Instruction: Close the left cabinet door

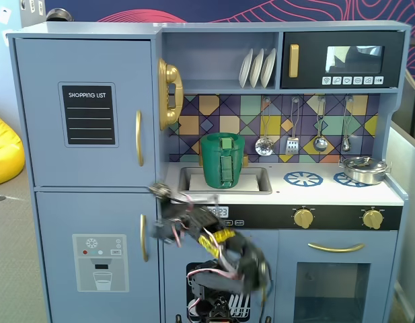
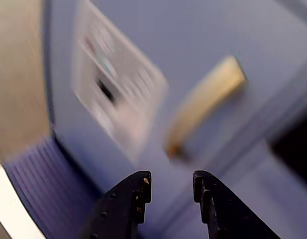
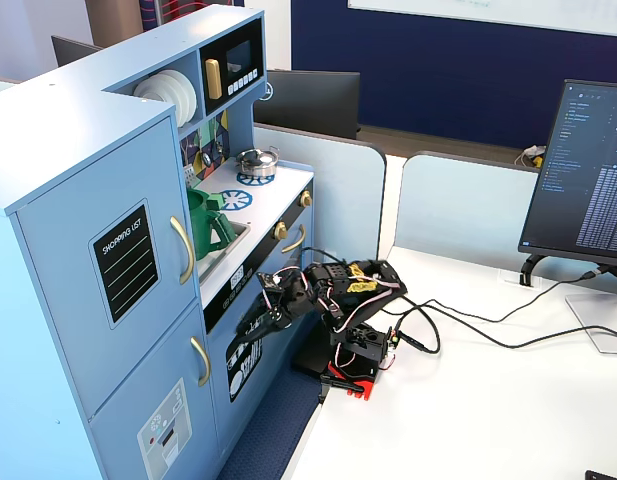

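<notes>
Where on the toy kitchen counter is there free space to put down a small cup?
The counter is bare between the sink and the printed burner, and along its front edge. The green pitcher fills the sink; the steel pot crowds the right corner.

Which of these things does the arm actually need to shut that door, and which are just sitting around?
Needed:
- left cabinet door, looks shut already
- gripper, empty, jaws apart

Just there:
- ice-dispenser door
- green pitcher
- pot
- plates
- monitor

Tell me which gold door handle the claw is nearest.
The lower-left door's handle, beside the ice-dispenser graphic; the claw sits just above it. The shopping-list door's handle is higher up.
</notes>
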`<state>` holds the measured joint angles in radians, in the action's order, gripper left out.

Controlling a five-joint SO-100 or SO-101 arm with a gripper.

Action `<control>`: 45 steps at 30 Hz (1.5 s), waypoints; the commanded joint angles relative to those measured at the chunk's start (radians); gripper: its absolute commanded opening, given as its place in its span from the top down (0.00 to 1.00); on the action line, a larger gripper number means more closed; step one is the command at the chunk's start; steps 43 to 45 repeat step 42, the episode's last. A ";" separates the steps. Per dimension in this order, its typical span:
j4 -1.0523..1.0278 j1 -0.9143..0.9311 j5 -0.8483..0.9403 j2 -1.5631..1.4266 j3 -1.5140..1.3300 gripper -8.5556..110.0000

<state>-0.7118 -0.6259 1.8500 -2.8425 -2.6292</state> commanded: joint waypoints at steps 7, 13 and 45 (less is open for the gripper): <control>-0.632 0.566 -0.192 -0.285 -0.285 0.93; -0.730 0.607 -0.247 -0.333 -0.360 0.93; -0.819 0.624 -0.345 -0.336 -0.367 0.91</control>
